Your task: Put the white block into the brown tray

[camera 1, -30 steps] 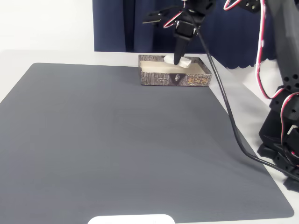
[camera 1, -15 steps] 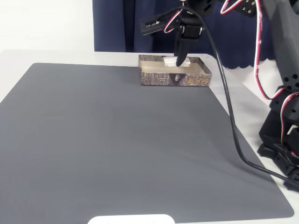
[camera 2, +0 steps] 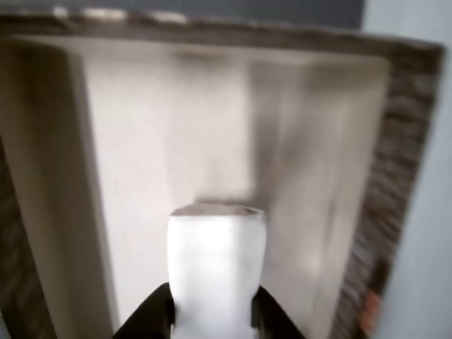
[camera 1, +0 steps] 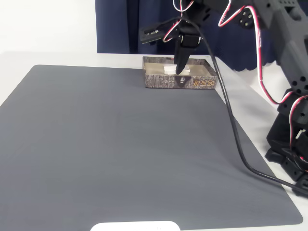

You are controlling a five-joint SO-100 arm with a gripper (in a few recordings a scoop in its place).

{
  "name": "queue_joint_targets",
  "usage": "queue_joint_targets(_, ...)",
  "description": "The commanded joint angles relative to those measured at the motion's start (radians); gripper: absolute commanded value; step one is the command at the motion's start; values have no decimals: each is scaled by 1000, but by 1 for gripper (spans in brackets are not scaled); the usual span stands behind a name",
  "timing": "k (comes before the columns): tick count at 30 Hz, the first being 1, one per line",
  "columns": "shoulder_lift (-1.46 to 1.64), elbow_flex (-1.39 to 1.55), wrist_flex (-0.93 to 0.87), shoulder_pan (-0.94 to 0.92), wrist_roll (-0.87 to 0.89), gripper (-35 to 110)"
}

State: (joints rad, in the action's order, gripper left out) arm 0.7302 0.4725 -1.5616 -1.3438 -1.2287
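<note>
Starting at the left of the fixed view, the dark grey mat [camera 1: 125, 144] spreads bare across the white table [camera 1: 43, 57], running up to the brown tray [camera 1: 179, 81], which sits at the mat's far edge, right of centre. Behind the tray hangs a navy curtain [camera 1: 125, 24], with a pale wall to the left of it.

Now the tray itself: mottled bark-patterned front wall, a small printed label [camera 1: 204, 83] toward its right end, cream floor inside. Directly above it the gripper [camera 1: 179, 70] points down into the tray, 1 dark finger reaching past the near wall. At that fingertip sits the white block [camera 1: 171, 70], low inside the tray, left of centre.

From the wrist view the block [camera 2: 217, 272] is pinched between the 2 black fingertips [camera 2: 152, 318], which press against its 2 long sides (only their tips show at the bottom edge). Its rounded end points toward the tray's left end wall, with the cream floor all around it. Whether it rests on that floor I can't tell; the picture is blurred.

Right of the tray, a black cable [camera 1: 231, 120] drops from the arm's wrist, passes the tray's right end and trails over the mat to the arm's base [camera 1: 293, 144], which stands off the mat's right edge. Red-and-white wires [camera 1: 266, 72] loop along the arm [camera 1: 284, 29] above.
</note>
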Motion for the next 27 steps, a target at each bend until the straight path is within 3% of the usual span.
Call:
queue_joint_targets(1, 6, -54, 6, 12, 2, 3)
queue_joint_targets(8, 6, -66, 23, 23, 8, 8)
queue_joint_targets(19, 3, -67, 32, 18, 40, 35)
queue_joint_targets(27, -3, -80, 44, 25, 17, 42)
